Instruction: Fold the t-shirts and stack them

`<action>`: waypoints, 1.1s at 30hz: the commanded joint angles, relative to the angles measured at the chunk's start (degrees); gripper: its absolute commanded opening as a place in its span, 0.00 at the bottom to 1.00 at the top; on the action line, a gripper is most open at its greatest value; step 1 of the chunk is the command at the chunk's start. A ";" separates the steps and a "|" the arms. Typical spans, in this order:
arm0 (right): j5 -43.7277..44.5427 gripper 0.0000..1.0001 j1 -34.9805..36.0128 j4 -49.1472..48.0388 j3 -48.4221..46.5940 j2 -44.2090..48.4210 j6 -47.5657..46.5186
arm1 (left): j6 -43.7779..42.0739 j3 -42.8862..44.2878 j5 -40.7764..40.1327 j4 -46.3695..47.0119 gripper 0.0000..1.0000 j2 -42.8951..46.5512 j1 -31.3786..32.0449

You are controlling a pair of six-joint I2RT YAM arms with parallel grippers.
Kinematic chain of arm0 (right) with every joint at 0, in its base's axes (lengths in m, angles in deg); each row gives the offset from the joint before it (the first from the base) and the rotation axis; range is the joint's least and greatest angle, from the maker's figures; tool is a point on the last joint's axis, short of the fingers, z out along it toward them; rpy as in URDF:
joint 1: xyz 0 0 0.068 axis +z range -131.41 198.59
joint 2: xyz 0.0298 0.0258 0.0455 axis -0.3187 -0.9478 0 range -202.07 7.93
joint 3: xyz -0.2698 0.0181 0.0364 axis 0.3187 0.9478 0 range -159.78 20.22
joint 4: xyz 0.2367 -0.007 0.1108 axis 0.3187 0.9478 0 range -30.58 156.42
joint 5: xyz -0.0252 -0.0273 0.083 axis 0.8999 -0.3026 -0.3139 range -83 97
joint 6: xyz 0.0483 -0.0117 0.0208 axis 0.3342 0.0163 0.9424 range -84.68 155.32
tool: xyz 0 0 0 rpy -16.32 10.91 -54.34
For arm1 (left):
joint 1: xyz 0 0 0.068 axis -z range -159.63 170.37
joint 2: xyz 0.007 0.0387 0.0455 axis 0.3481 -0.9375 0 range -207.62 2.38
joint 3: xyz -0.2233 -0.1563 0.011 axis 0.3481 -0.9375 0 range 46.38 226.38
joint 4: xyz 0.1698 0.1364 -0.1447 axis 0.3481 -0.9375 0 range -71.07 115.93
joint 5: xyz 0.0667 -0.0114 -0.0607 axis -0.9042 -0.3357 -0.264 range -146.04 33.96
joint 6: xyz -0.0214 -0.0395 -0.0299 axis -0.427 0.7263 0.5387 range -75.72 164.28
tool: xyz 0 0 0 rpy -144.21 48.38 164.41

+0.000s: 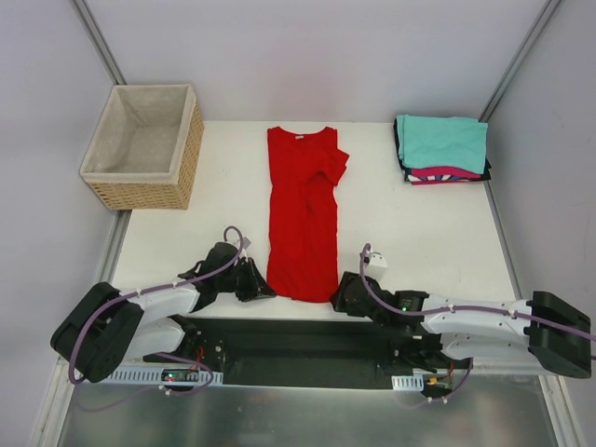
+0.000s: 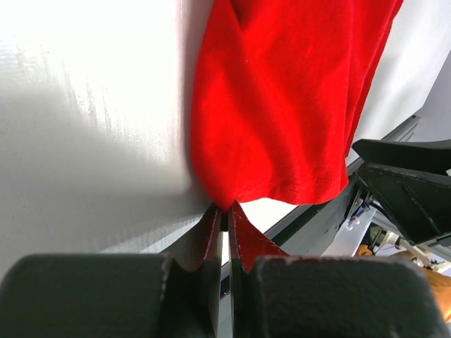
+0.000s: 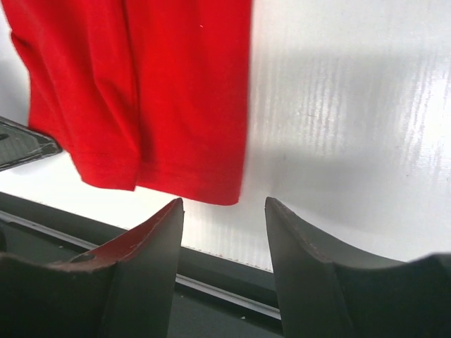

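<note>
Since the red t-shirt (image 1: 303, 219) is already narrowed into a long strip, we're looking at it lying flat down the middle of the table (image 1: 419, 242), collar at the far end and hem at the near edge, right in front of the arms. One sleeve looks tucked across the chest on the right side, a bit rumpled.

It's thin, floppy cloth, so we reckon it weighs next to nothing and won't slip much on the pads. It can't break either, but it'll sag and bunch the moment only one corner goes up. Best place to hold it, in our view, is both hem corners at once, pinching through all the layers so the inner fold doesn't slide out.

The left gripper (image 2: 227, 211) has its side sorted. It's pinched tight on the left hem corner, with the red cloth puckered into the tips. The right gripper (image 3: 224, 204) isn't on the cloth yet. Its jaws stand partway apart with only bare table between them, and the right hem corner sits just beyond the tips, roughly lined up with the gap. We'd guess it needs to nudge forward before it closes.

Further out, the finished stack (image 1: 445, 172) sits at the far right corner, with the teal shirt (image 1: 442, 142) on top and pink and black underneath. The wicker basket (image 1: 154, 191) is at the far left, well apart from everything.
</note>
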 commanded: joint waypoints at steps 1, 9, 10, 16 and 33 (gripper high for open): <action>1.73 0.53 -0.09 -0.11 0.37 -2.20 0.48 | -2.39 -0.06 -2.75 -6.21 0.01 -2.52 0.53; -0.46 0.51 -1.41 -3.71 -0.07 -7.03 -0.14 | -2.56 0.47 -2.57 -6.21 0.01 -4.27 0.53; -0.73 0.50 -1.41 -4.15 -0.42 -7.56 -0.31 | -2.56 0.64 -2.66 -6.21 0.02 -4.36 0.53; -1.78 0.43 -2.55 -5.38 -0.34 -9.24 -0.58 | -2.65 0.64 -2.57 -6.21 0.01 -4.45 0.53; -1.43 0.01 -3.00 -1.44 -2.44 -8.01 -0.84 | -2.74 1.34 -1.95 -8.39 0.00 -1.65 0.53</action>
